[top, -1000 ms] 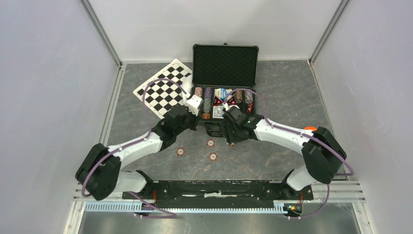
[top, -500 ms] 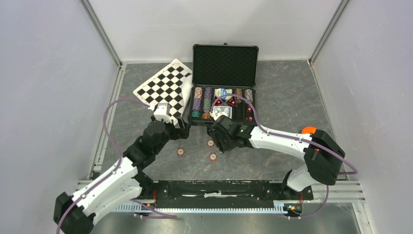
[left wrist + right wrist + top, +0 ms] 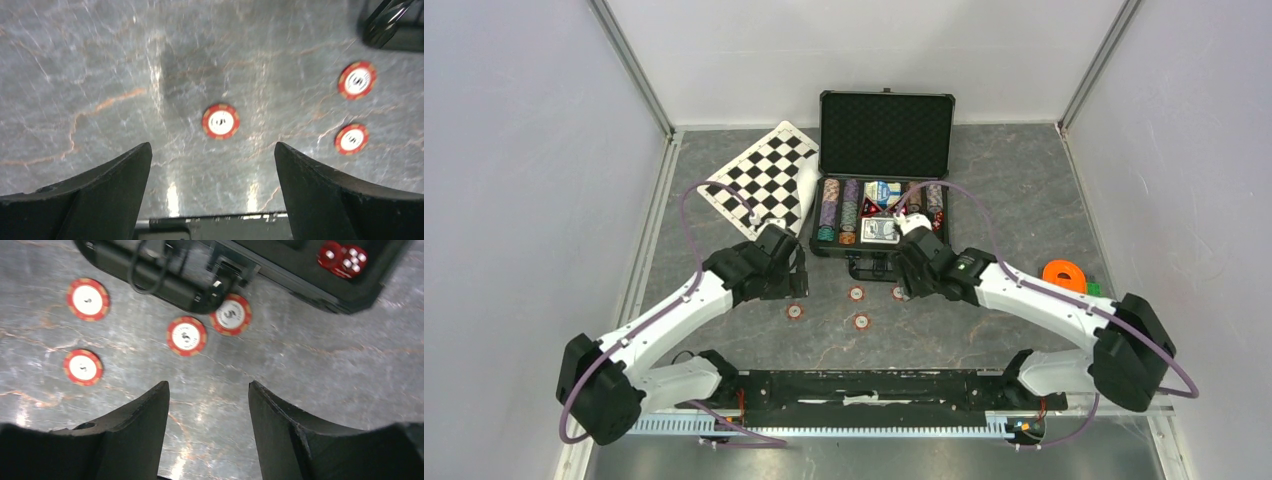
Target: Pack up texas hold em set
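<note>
The black case [image 3: 885,133] stands open at the back, its tray holding rows of poker chips [image 3: 838,210], card decks [image 3: 880,229] and red dice [image 3: 342,254]. Several red loose chips lie on the table in front of it: one [image 3: 220,121] just ahead of my left gripper [image 3: 212,150], two more [image 3: 357,80] [image 3: 352,138] to its right. My left gripper is wide open and empty. My right gripper [image 3: 209,387] is open and empty above the table, with a chip [image 3: 186,335] just ahead and another chip [image 3: 230,314] against the case front by the handle [image 3: 150,270].
A black-and-white checkered board [image 3: 764,180] lies left of the case. An orange tape-like object [image 3: 1062,274] sits on the table at the right, behind my right arm. Grey walls enclose the table on three sides.
My left gripper pulled back from the case tray, opened wide, and now hangs over the table left of the loose chips. My right gripper shifted left, then back right, in front of the case.
</note>
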You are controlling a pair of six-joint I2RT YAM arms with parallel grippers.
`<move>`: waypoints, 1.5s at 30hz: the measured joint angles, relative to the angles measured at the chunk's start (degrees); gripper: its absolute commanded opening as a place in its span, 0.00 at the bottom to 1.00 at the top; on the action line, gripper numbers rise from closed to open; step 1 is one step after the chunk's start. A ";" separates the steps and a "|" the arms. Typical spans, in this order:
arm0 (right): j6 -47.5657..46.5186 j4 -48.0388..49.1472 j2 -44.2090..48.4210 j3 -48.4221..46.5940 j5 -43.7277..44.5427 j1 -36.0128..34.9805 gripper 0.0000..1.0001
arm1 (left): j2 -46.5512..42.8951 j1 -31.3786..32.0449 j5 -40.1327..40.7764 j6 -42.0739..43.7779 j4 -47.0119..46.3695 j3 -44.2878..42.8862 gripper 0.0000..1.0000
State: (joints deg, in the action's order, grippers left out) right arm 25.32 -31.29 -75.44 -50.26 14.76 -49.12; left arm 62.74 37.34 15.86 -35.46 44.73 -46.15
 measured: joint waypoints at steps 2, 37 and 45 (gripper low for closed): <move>-0.11 -0.20 2.32 2.32 1.51 0.59 0.65 | 0.76 0.00 -1.62 -0.70 2.51 0.00 0.95; -5.99 17.46 37.18 20.31 12.20 3.17 0.98 | 19.93 -0.98 -7.91 -0.96 -6.64 3.37 0.60; -6.82 17.97 36.92 20.94 11.04 3.17 0.98 | 19.61 -1.77 -8.07 -0.96 -7.02 3.65 0.45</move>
State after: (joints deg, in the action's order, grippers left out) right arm 18.50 -13.32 -38.52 -29.32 25.80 -45.95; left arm 82.35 35.57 7.79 -36.42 37.71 -42.50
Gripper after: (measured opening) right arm 0.979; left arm 0.522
